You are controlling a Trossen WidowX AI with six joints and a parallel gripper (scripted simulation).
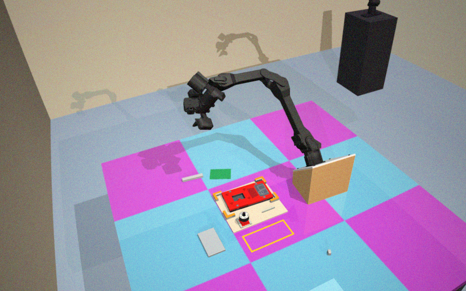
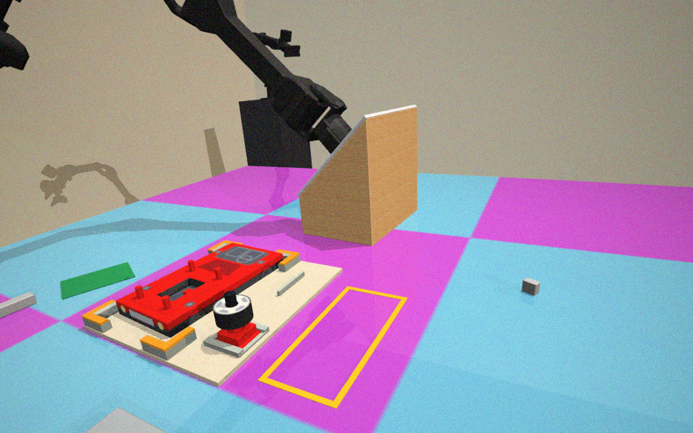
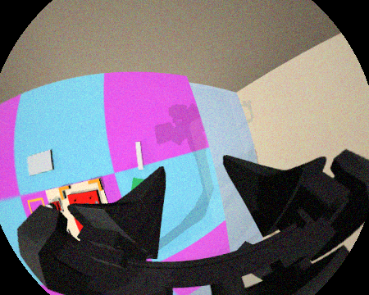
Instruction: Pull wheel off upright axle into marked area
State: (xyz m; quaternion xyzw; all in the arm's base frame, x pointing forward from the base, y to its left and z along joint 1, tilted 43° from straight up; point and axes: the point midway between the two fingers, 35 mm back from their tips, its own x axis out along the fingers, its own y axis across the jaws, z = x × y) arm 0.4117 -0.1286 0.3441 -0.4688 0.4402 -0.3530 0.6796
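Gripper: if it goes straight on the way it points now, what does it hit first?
Probably bare table; the open gripper holds nothing, high up, far from the wheel. Depth is unclear.
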